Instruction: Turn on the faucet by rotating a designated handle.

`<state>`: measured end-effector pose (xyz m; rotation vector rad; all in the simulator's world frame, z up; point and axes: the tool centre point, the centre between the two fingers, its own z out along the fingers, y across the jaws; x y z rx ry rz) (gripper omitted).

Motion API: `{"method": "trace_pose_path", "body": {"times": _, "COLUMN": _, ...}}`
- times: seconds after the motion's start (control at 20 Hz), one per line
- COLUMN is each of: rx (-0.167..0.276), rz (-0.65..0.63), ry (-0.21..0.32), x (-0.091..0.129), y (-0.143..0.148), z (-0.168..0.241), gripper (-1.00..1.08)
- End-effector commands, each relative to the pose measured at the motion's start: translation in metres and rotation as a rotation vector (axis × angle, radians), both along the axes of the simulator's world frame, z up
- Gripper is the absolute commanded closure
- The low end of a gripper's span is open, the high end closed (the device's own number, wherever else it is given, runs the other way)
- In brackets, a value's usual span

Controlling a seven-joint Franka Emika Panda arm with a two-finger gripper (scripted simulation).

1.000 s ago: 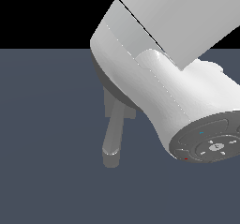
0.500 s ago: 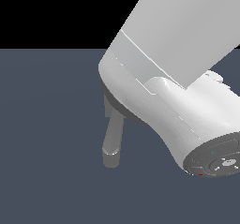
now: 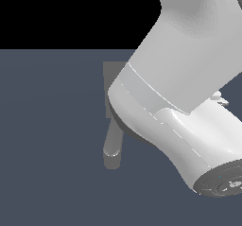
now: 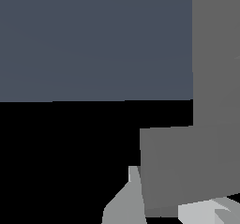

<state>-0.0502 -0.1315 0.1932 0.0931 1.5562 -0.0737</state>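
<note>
Nearest in my exterior view: the arm's white wrist housing (image 3: 189, 126), filling much of the right half of the frame and hiding much of the fixture behind it. Next: the faucet (image 3: 113, 147), dull grey, standing on the dark blue-grey desk (image 3: 47, 140) well in from any edge I can see; its thick rounded spout reaches toward the camera, and a flat grey slab (image 3: 113, 73) rises behind it. Handle: not identifiable in either view; I judge it to be covered by the arm. End effector (image 4: 164, 209): only pale finger parts show at the rim of the wrist view, hard against a grey faucet block (image 4: 187, 167); spread or pressed together, I cannot tell. Farthest: black void beyond the desk. Progress, my judgement: approach done, contact probable, rotation unconfirmed; turning the handle remains.
</note>
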Motion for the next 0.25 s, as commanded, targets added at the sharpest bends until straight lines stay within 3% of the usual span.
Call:
{"method": "trace_pose_path", "body": {"times": 0.0, "rx": 0.002, "rz": 0.014, "ry": 0.012, "x": 0.0012, "y": 0.0040, "z": -0.0127, "gripper": 1.08}}
{"method": "trace_pose_path", "body": {"times": 0.2, "rx": 0.002, "rz": 0.015, "ry": 0.012, "x": 0.0014, "y": 0.0016, "z": -0.0222, "gripper": 1.08}}
